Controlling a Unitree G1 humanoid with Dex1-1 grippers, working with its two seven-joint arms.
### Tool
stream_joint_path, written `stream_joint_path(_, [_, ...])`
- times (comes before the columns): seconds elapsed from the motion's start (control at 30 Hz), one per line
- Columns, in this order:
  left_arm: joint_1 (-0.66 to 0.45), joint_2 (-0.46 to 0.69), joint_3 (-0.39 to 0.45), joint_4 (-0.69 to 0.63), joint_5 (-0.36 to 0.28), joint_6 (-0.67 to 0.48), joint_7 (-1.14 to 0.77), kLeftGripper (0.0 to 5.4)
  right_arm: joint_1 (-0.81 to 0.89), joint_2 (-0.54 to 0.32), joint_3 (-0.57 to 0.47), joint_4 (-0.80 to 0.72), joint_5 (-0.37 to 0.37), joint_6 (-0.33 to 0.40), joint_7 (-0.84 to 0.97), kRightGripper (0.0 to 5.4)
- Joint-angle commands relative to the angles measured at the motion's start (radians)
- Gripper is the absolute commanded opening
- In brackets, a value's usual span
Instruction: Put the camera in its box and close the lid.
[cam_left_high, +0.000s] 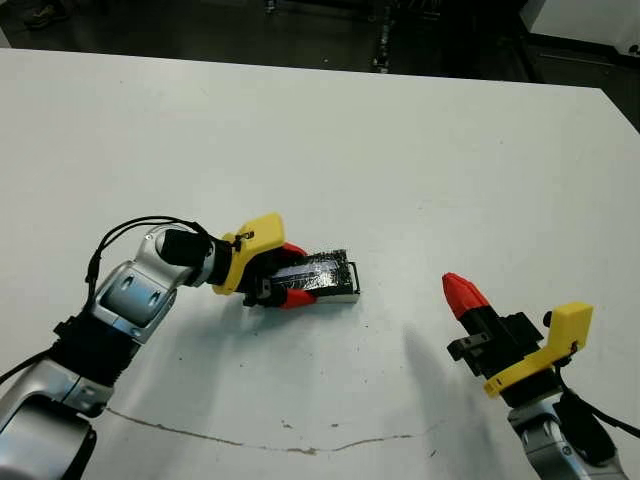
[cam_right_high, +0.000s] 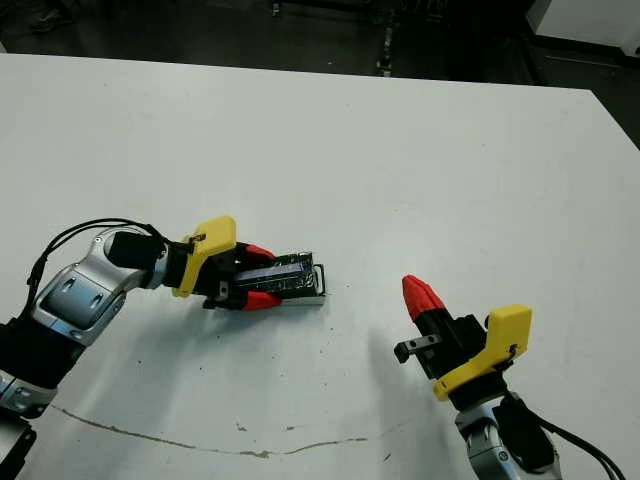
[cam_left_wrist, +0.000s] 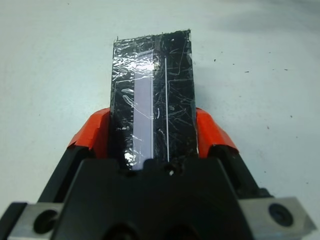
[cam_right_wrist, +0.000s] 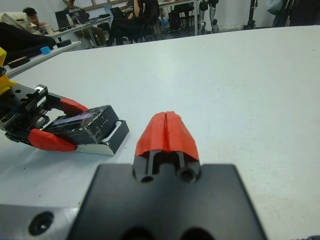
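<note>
Over on the left, the left end effector (cam_left_high: 283, 275) lies low on the white worktop (cam_left_high: 400, 150), its red fingers (cam_left_wrist: 90, 135) pinching the two long sides of the shiny black lid (cam_left_high: 318, 272). The lid sits on top of the box (cam_right_wrist: 107, 142), whose white rim shows beneath it at the near edge. A pale strip shows through the crinkled foil, but I cannot tell whether that is the camera. Well apart to the right, the right end effector (cam_left_high: 462, 293) hovers above bare worktop with its red tips pressed together, holding nothing. People sit at desks beyond the worktop.
</note>
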Motion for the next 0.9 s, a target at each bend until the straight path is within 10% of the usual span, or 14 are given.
stream_joint_path(0.03, [0.035, -0.046, -0.063, 0.027, 0.016, 0.029, -0.014, 3.14, 0.012, -0.014, -0.008, 0.002, 0.002, 0.01, 0.002, 0.0])
stream_joint_path(0.9, [-0.042, -0.193, -0.14, 0.114, 0.083, 0.028, 0.0, 3.14, 0.022, -0.019, -0.012, -0.003, 0.009, 0.011, 0.005, 0.0])
